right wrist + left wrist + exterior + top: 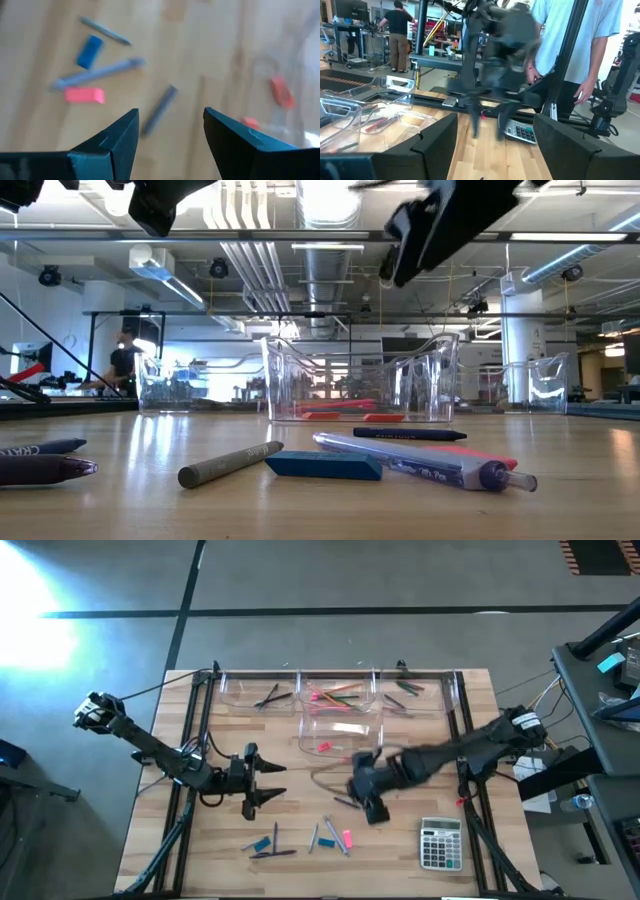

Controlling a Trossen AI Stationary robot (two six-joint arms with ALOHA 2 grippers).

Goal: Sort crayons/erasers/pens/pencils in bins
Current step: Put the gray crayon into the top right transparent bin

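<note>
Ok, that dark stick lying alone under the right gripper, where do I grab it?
Take the dark stick at its middle, from straight above, closing across its thin width. It lies flat on the table with bare wood on both sides, and the right gripper is open above it.

Taking the grey calculator at the table's near right corner as the mark, the right gripper hung up and left of it, blurred, over a dark stick. A pink eraser lay just left of it, a blue eraser farther left. The left gripper hovered well left, fingers spread. The bins stood beyond it, along the far edge.
</note>
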